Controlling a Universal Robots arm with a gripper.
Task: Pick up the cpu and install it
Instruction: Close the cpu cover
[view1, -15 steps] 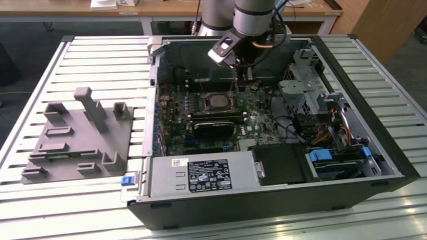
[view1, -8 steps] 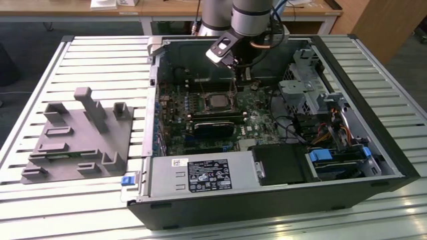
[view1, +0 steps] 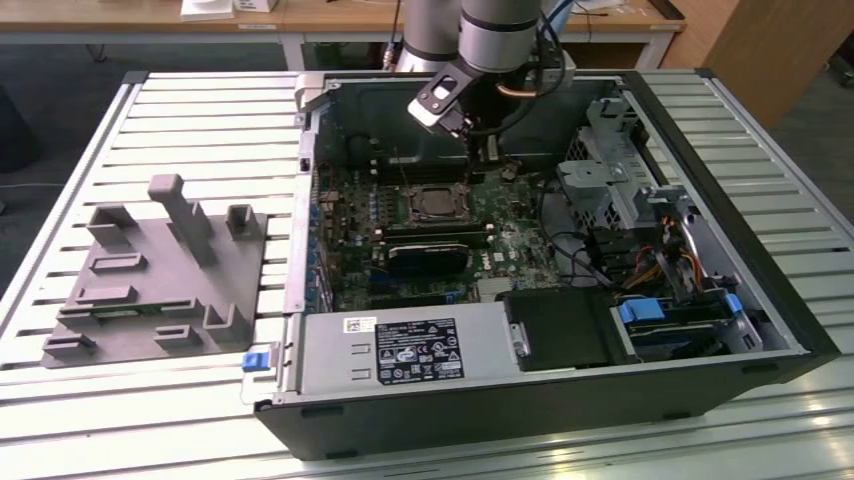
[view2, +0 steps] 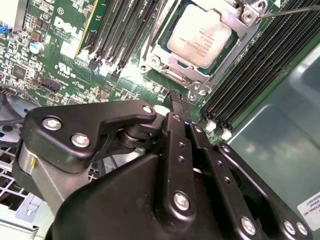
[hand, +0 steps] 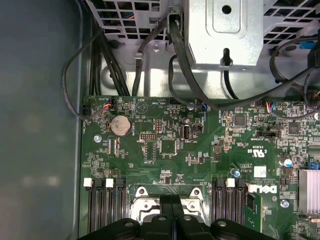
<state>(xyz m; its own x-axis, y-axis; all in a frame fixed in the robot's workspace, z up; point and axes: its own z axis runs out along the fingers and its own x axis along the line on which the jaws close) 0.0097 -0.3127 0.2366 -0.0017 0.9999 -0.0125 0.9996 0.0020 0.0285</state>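
Gripper (view2: 176, 97): you're clenched tight, nothing btwn the jaws.
CPU (view2: 200, 39): seated in mobo socket (view2: 160, 57), just ahead of your tip.

The cpu (view2: 200, 39), a flat silver-grey square with faint print on top, lay seated in the metal-framed socket (view2: 170, 70).

Cpu (view2: 200, 37): dull silver-grey top, pale rim. Circuit board (hand: 150, 160): green, fine pale print. Gripper (view2: 176, 97): matte black, silver screw heads. Tray (view1: 147, 270): plain grey. Computer case (view1: 534, 420): black shell. Table (view1: 200, 110): pale metal, striped by slats. Latch tab (view1: 256, 360): blue.
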